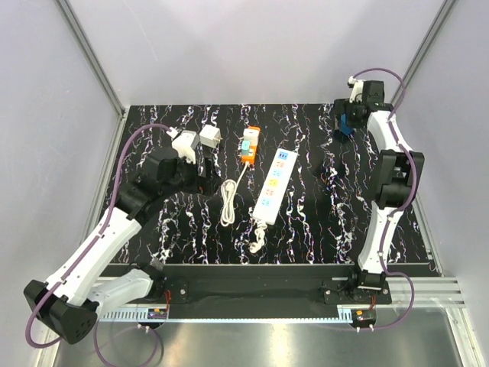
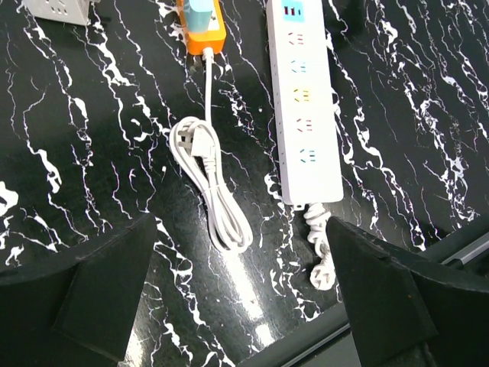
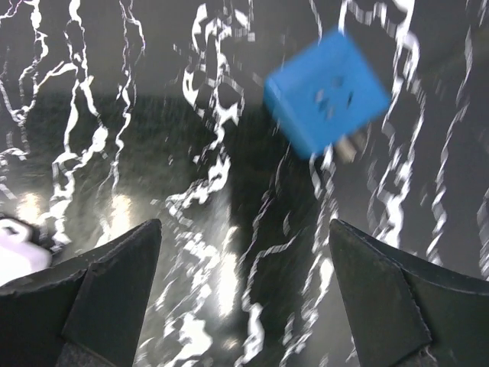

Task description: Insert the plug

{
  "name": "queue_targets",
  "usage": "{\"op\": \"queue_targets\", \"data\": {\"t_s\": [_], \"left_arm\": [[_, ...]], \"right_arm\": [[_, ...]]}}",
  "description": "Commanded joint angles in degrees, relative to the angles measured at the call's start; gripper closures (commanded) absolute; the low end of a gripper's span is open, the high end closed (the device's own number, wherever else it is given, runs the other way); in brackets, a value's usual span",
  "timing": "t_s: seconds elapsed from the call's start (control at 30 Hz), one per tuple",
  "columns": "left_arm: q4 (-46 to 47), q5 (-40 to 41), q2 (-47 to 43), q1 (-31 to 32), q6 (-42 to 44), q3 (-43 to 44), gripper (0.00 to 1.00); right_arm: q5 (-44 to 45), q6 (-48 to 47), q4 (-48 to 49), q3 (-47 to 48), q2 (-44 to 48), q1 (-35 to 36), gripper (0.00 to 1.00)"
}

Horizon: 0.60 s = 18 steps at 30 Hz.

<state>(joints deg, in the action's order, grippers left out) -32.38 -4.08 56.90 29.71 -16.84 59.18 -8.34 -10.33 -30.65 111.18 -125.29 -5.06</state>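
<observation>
The plug [image 3: 327, 92] is lying on the black marbled table [image 1: 321, 229], well to the right of the white power strip [image 1: 273, 183] and toward the far edge. Its holed face is facing the wrist camera and its metal pins are pointing off sideways, though blur is hiding finer detail. The right gripper [image 3: 244, 225] is hovering just short of it with fingers spread wide and holding nothing, likely because it is lining up for a pick. Left of the strip, the left gripper [image 2: 241, 222] is also hanging spread and empty above the coiled white cable [image 2: 210, 183] of the orange-and-white plug [image 2: 202, 23], probably waiting to steady the strip. One white cube adapter is sitting farther left of the strip.
</observation>
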Motion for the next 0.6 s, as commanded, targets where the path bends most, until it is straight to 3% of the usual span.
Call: {"op": "queue_targets", "data": {"t_s": [0.0, 0.23, 0.57], "left_arm": [[3.91, 1.00, 0.22, -0.10, 1.11, -0.64, 0.01], [3.38, 0.91, 2.59, -0.36, 1.37, 0.32, 0.01], [2.59, 1.44, 5.41, -1.06, 1.55, 1.03, 0.01]], "right_arm": [[-3.44, -11.02, 2.44, 5.35, -3.89, -0.12, 0.03], [-9.93, -17.62, 2.09, 11.60, -8.90, -1.88, 0.01], [-4.67, -20.61, 1.30, 23.46, -17.78, -2.15, 0.00]]}}
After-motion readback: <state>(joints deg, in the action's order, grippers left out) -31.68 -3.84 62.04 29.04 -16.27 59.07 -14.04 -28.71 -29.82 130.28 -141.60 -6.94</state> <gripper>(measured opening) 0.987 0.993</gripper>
